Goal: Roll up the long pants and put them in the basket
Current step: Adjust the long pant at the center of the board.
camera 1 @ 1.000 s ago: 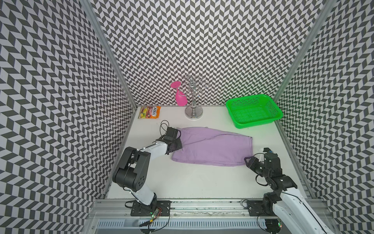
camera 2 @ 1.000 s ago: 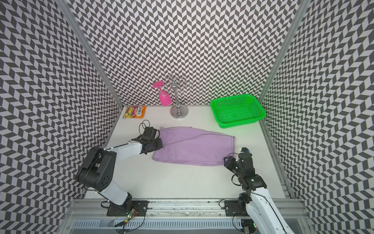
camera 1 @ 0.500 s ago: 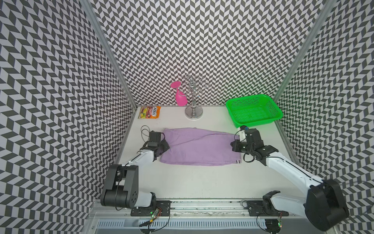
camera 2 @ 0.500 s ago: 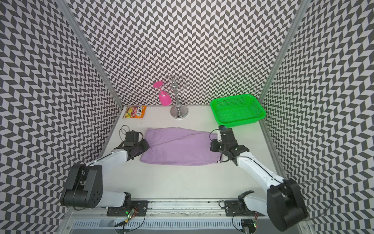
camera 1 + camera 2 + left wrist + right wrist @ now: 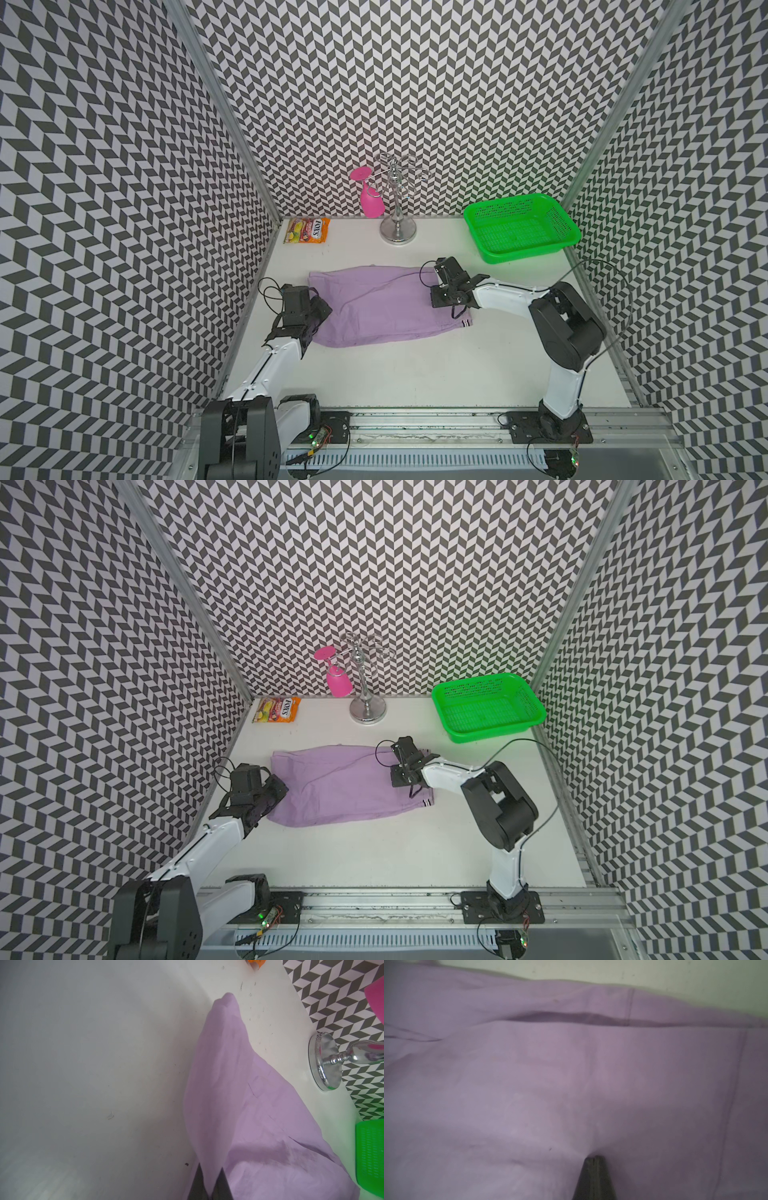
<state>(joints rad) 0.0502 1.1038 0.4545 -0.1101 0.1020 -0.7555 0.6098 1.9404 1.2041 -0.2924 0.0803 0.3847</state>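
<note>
The long pants (image 5: 374, 307) (image 5: 340, 783) lie folded flat mid-table, lilac, with the striped waistband trim (image 5: 465, 323) at their right front corner. My left gripper (image 5: 323, 311) (image 5: 279, 791) is at the cloth's left edge. In the left wrist view it (image 5: 209, 1167) is shut with a fold of lilac cloth (image 5: 239, 1095) pinched between its fingers. My right gripper (image 5: 436, 301) (image 5: 397, 780) is over the right end of the pants. In the right wrist view it (image 5: 594, 1157) is shut, its tips sunk in the puckered cloth (image 5: 550, 1084).
A green basket (image 5: 523, 254) stands at the back right. A chrome rack (image 5: 398, 232) with a pink glass (image 5: 371, 199) hanging on it is at the back centre. A sweets packet (image 5: 306, 230) lies at the back left. Patterned walls close three sides.
The right arm swung from the front right corner onto the pants' right end and shut there. The left gripper dragged its end of the pants leftward and nearer the front.
</note>
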